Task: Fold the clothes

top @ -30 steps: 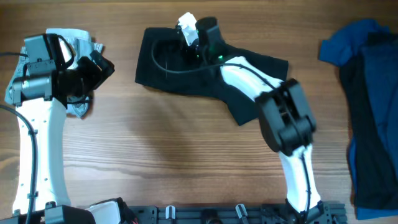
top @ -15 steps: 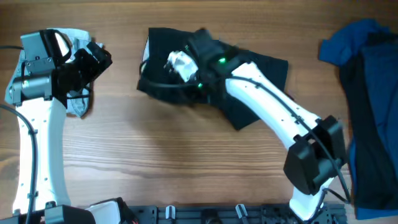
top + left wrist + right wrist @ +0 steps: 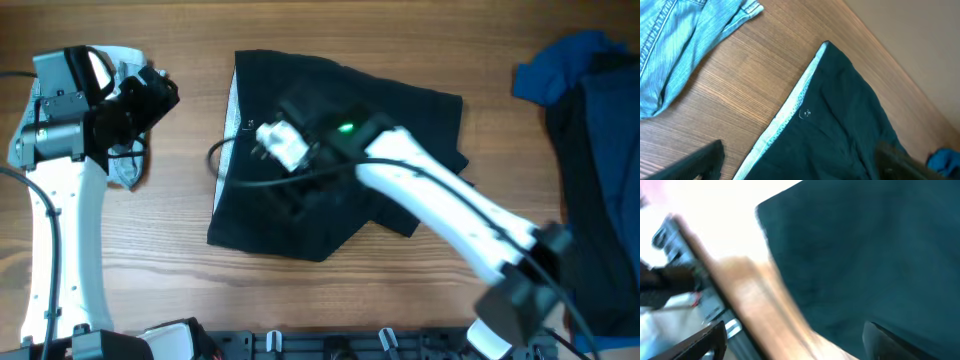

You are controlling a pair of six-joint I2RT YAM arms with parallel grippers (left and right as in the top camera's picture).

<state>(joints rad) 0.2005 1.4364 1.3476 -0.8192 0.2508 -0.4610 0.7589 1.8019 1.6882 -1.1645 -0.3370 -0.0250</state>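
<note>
Two arms, one garment between them: black shorts (image 3: 420,110) spread across the middle of the tabletop (image 3: 180,280), right underneath the right end effector (image 3: 796,342). Long axis roughly left to right in the overhead view, with the pale waistband (image 3: 790,110) as the left-hand edge, running front to back. Near hem uneven and bunched, not yet squared.

Right fingers (image 3: 695,345) spread wide in a blurred wrist view, with nothing seen pinched between them. Released, by the look of it, and well above black cloth close to one of its edges. Left end effector (image 3: 160,98) likewise splayed and empty, parked over the light-blue denim shorts (image 3: 675,45) at far left, near the waistband but apart from it.

Nearer to the bulk of the cloth: the right arm. Nearer to the waistband corners: the left.

Plenty of bare wood in front of the black shorts and between them and the denim — room enough to drag or flip a half across. Less room rightward, given the royal-blue garment (image 3: 555,75) and the navy garment (image 3: 610,170) heaped at the tabletop's right edge. Probably best to fold across the short axis, right side over toward the waistband, away from that heap.
</note>
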